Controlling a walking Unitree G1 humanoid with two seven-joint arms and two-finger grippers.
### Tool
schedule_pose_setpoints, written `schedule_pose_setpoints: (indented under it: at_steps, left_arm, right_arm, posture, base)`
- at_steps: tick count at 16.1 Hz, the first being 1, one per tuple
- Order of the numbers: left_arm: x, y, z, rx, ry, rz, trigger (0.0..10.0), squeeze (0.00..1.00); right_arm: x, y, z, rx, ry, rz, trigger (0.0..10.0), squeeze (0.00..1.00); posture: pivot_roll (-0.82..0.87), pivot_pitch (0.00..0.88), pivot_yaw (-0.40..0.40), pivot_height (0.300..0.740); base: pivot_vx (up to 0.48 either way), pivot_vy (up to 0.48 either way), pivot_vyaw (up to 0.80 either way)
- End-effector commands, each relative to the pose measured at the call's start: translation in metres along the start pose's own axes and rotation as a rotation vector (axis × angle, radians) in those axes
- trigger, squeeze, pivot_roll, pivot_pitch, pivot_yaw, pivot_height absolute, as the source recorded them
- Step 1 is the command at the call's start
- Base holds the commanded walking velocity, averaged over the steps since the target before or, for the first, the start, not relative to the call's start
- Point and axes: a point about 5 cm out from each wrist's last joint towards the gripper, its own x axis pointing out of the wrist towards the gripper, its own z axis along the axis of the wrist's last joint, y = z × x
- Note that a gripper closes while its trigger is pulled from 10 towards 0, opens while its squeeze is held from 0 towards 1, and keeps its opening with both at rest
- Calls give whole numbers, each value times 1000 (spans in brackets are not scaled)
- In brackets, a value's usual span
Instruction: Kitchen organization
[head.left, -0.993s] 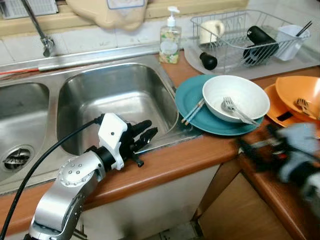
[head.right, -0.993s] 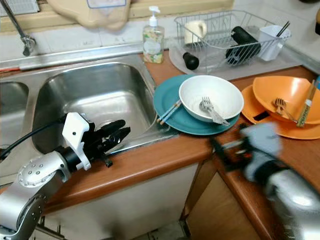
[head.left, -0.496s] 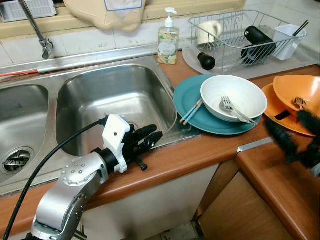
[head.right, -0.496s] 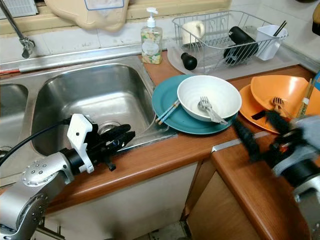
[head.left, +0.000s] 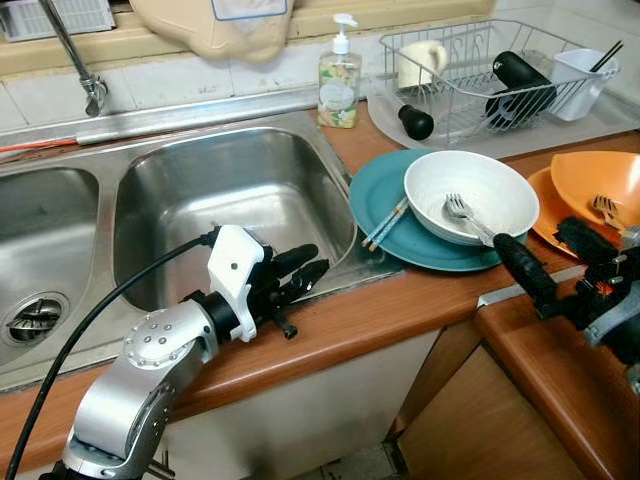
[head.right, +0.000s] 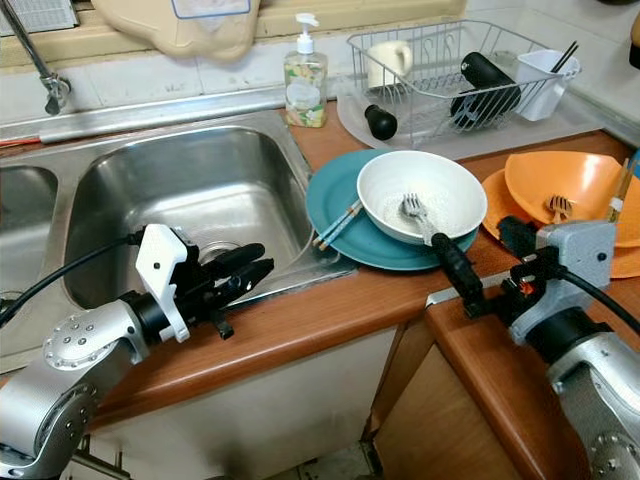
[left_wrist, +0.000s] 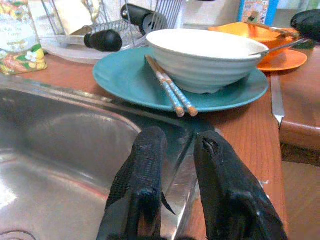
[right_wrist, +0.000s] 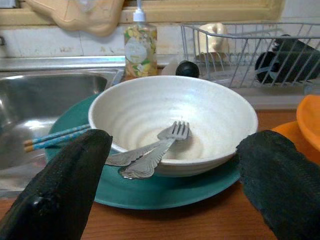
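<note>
Before us, from the left eye, a wooden counter (head.left: 380, 310) ran beside a steel double sink (head.left: 240, 200). Our left gripper (head.left: 300, 274) hung over the sink's front rim, its two black fingers lying close together with a narrow gap and nothing between them. Our right gripper (head.left: 560, 258) reached in toward the white bowl (head.left: 480, 185), fingers spread wide and empty, one tip just beside the bowl's near rim. The bowl sat on a teal plate (head.left: 385, 215) and held a fork (head.left: 462, 212); a pair of chopsticks (head.left: 385, 223) lay on the plate's sink side. An orange bowl (head.left: 600, 185) stood to the right, and behind were a soap bottle (head.left: 340, 75) and a wire dish rack (head.left: 480, 75).

From the right eye we saw the same layout: the right gripper (head.right: 485, 255) splayed open, one finger against the teal plate's (head.right: 340, 215) front edge, the other by the orange bowl (head.right: 570, 185). An orange plate (head.right: 495, 195) lay under that bowl.

Through the left wrist camera, our nearly closed fingers (left_wrist: 145, 175) pointed across the sink's edge at the teal plate (left_wrist: 120, 75), with the chopsticks (left_wrist: 170, 90) leaning on its rim and the white bowl (left_wrist: 205, 55) on it.

Through the right wrist camera, our wide-set fingers (right_wrist: 65, 170) framed the white bowl (right_wrist: 215, 110), the fork (right_wrist: 170, 137) resting inside with a second utensil handle beside it; whether that was another fork we could not tell.
</note>
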Motion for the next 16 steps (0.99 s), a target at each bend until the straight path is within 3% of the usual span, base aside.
schedule_pose_setpoints:
  at_steps: [1,9,16]
  left_arm:
    - [0,-4,4,21,-6,-23,10000,0]
    - [1,-4,4,29,1,-26,10000,0]
    - [-1,-4,2,30,4,-29,10000,0]
  right_arm:
    - [1,-1,-3,-7,28,-10,10000,0]
    - [5,-10,-5,-19,29,-109,10000,0]
    - [0,-17,12,63,-95,-85,10000,0]
  posture:
    - [-139,0,33,740]
    - [-135,0,35,740]
    - [-138,0,37,740]
  base:
    - [0,0,0]
    - [0,0,0]
    - [0,0,0]
